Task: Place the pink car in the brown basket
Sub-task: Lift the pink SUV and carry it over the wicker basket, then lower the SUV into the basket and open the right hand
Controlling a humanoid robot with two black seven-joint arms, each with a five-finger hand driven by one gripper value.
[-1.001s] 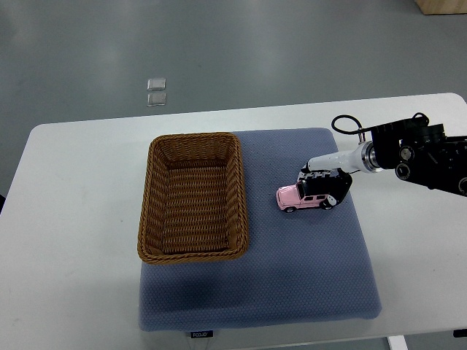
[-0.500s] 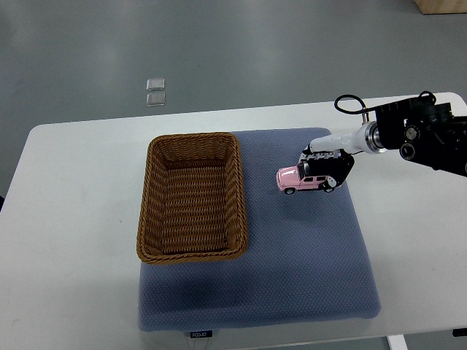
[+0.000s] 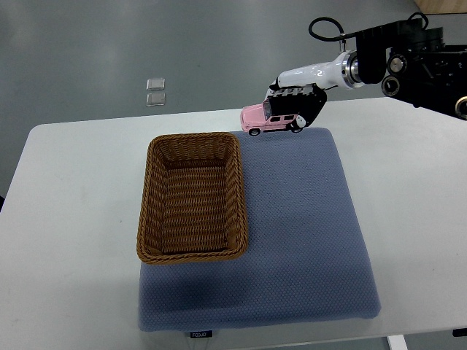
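Pink car (image 3: 271,119), held from above in the closed fingers of the right hand (image 3: 295,102), has been lifted clear of the blue mat (image 3: 306,233) where it sat a second ago and now hangs in the air. Below and to the left of the hand lies the brown basket (image 3: 193,197), still without the car. By this reading the lift is done; the carry over the basket and the release remain.

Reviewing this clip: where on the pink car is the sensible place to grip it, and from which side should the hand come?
Grip the pink car across its boxy cabin and roof, coming from above and its rear, as the right hand does now. The car is long and narrow with flat sides, so fingers can pinch across its width. That leaves the nose, pointing toward the brown basket, clear.
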